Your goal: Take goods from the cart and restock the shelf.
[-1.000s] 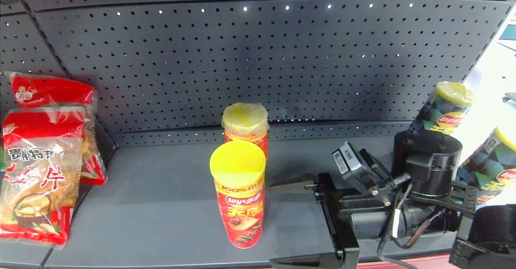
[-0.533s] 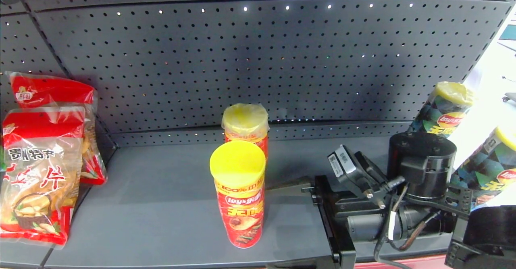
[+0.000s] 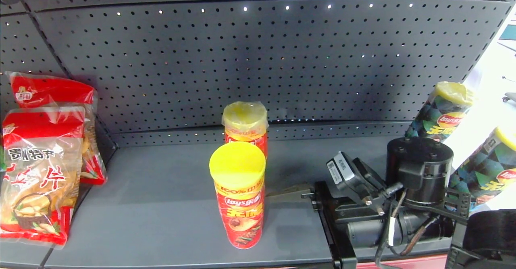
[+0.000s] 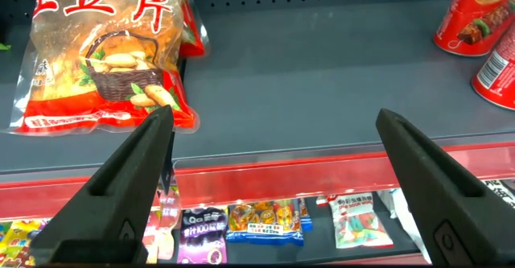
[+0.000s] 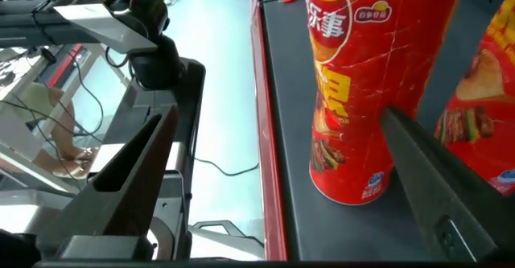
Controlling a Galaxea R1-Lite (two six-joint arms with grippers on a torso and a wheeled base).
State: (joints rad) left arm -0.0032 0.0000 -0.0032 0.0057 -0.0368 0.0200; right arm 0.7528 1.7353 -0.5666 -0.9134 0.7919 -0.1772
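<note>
The front red can [image 3: 238,198] stands upright on the grey shelf [image 3: 161,204] near the middle of the head view, under a flat yellow lid. The rear red can [image 3: 245,121] stands directly behind it, close to the perforated back panel [image 3: 282,59], with crinkled film over its lid. I cannot tell whether the two cans touch.

At the lower right of the head view the right arm lies low over the shelf, pointing left toward the front red can. The right gripper [image 5: 275,119] has its fingers spread wide and holds nothing. One of its fingers [image 3: 287,190] ends just right of the front red can, with no bare shelf showing between them. From the right wrist camera the front red can [image 5: 354,91] rises just beyond the gap, close to one finger. The rear red can [image 5: 483,115] shows beside it.

The left gripper [image 4: 273,115] hangs in front of the shelf's red edge strip [image 4: 282,171], fingers wide apart and empty. Below the strip, small packets [image 4: 265,220] lie on a lower level.

At the left edge of the head view a front snack bag [image 3: 38,172] leans upright, with a rear snack bag [image 3: 52,95] behind it. At the right edge a dark can [image 3: 443,107] with a yellow lid stands behind the arm. A second dark can [image 3: 489,168] stands nearer the camera, and the bases of both are hidden.
</note>
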